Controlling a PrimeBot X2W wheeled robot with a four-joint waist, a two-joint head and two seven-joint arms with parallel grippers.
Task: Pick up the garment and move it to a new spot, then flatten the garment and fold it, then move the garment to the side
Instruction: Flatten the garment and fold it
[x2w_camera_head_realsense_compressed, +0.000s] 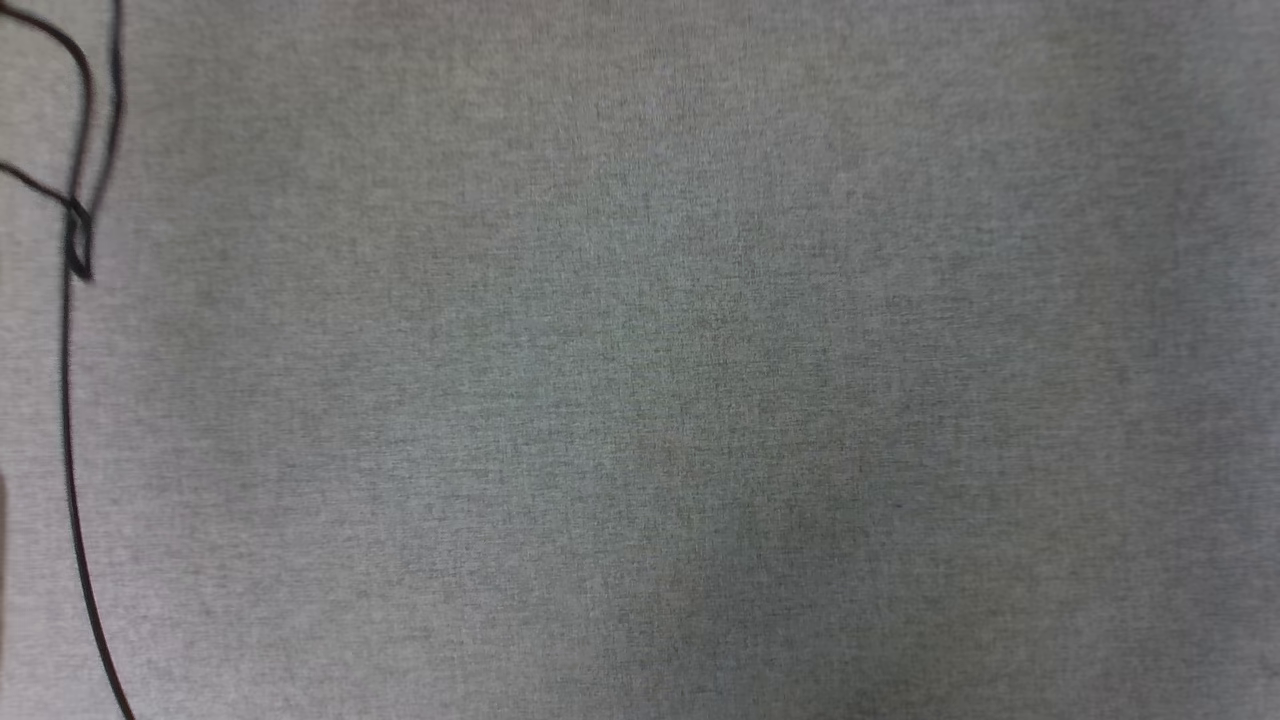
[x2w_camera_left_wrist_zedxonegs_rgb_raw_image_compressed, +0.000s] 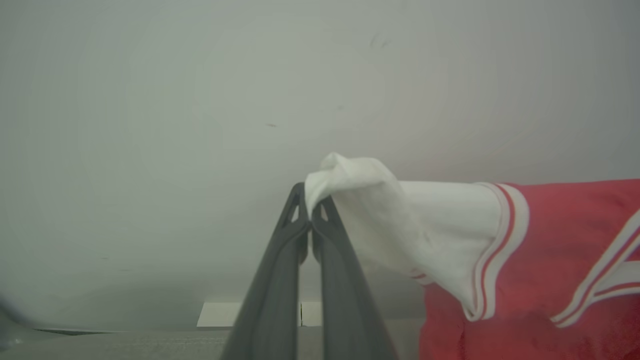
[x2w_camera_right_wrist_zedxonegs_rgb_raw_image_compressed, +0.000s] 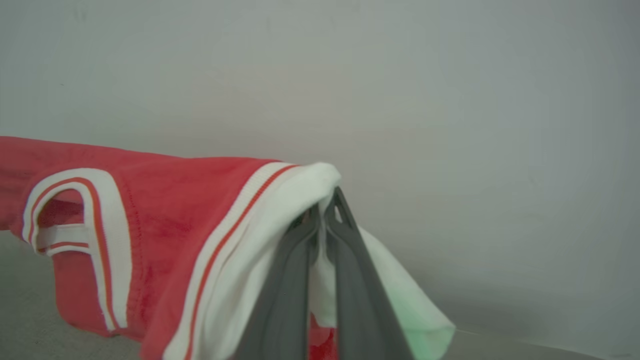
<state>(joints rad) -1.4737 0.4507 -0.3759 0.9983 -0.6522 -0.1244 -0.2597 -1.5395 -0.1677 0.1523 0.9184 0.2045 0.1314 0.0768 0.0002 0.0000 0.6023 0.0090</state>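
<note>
Over a grey woven surface (x2w_camera_head_realsense_compressed: 640, 400), the left gripper (x2w_camera_left_wrist_zedxonegs_rgb_raw_image_compressed: 310, 220) pinches one white sleeve of the garment (x2w_camera_left_wrist_zedxonegs_rgb_raw_image_compressed: 560, 235); the right gripper (x2w_camera_right_wrist_zedxonegs_rgb_raw_image_compressed: 323, 220) pinches the other, thin red fabric draping.

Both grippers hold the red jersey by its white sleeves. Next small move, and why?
Probably lower both arms together, spread apart, onto the grey fabric surface. The left gripper and right gripper are each shut on a white sleeve of the red jersey-style shirt with striped trim, which hangs stretched between them.
</note>
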